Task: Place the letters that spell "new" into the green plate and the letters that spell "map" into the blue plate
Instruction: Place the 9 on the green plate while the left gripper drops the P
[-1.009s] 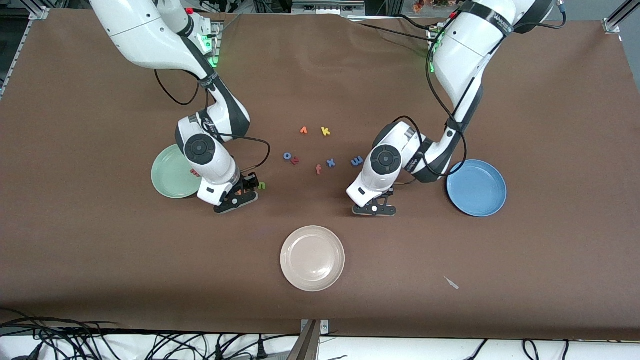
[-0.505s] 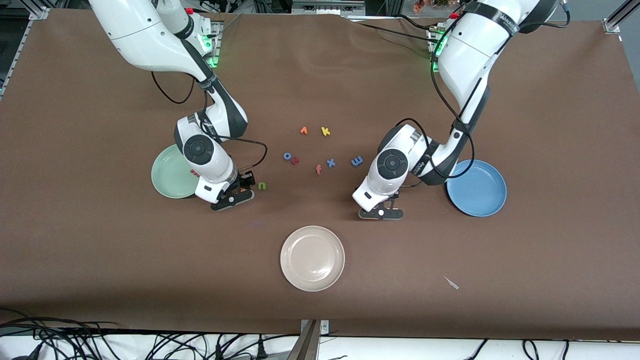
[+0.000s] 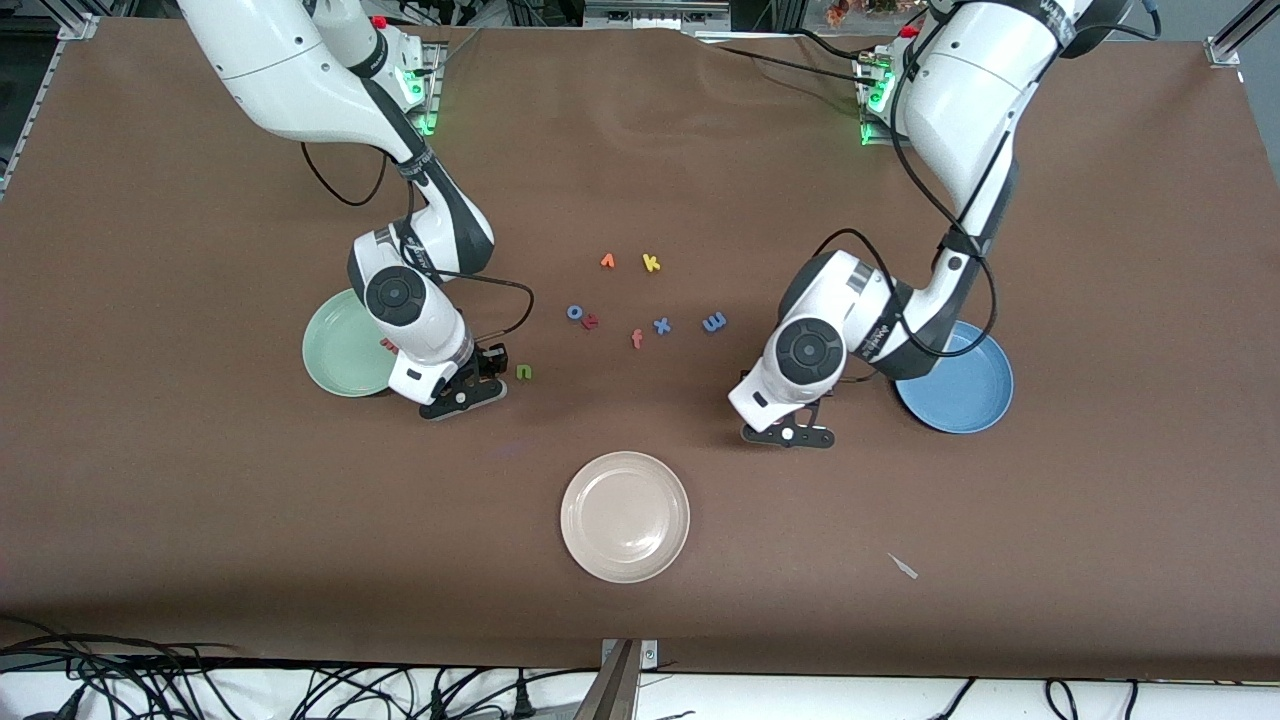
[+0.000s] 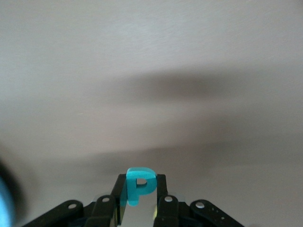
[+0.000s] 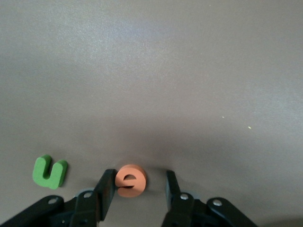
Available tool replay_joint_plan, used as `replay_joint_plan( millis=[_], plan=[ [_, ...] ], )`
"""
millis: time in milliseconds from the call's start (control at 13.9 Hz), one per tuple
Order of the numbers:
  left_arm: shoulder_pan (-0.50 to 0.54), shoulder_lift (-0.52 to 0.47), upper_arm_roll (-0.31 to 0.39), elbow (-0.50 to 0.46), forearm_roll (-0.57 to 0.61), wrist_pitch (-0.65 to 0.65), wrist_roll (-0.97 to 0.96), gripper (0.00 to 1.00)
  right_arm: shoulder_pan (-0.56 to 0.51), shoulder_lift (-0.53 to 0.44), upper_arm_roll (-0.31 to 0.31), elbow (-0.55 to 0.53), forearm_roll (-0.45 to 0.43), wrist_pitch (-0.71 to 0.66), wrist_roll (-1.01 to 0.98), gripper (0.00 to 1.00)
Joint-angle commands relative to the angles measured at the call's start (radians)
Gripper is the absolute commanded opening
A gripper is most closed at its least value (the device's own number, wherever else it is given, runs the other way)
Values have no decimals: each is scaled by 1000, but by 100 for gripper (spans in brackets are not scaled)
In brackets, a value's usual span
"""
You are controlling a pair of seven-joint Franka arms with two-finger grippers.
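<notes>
Teal "p" (image 4: 140,186) is pinched in left gripper (image 4: 141,201) near blue plate (image 3: 955,377). Orange "e" (image 5: 131,180) is straddled by right gripper (image 5: 138,189), fingers apart, beside green "n" (image 5: 49,171).

left tool (image 4: 137,208) pinched — raised | right tool (image 5: 137,194) parted — low
</notes>
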Motion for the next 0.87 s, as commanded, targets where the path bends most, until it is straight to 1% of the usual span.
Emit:
replay_joint_plan(
  millis=[0,216,288,361,505,577,649,793],
  plan=[
    [66,-49,-11,-14,25,-96,148,9,3,-4,2,-16,0,17,11,40],
    [135,-60,-9,-32,39,-125,261,9,3,-7,2,-13,0,16,4,24],
    [159,-62,-9,-40,39,-124,296,9,2,-18,2,-10,0,11,-7,24],
    [187,-63,-9,-43,40,-123,336,9,-3,-36,-4,-3,-2,-24,-19,24],
    [239,-82,-9,-63,40,-120,417,9,-6,-73,-50,60,7,-195,-137,24],
    [259,-101,-8,-92,42,-110,451,9,-8,-96,-76,85,13,-278,-187,24],
    [276,-124,-8,-131,54,-81,468,10,-15,-116,-101,89,17,-331,-243,24],
    [325,-183,-11,-245,100,23,471,10,-28,-140,-135,64,24,-348,-330,24]
  ],
)
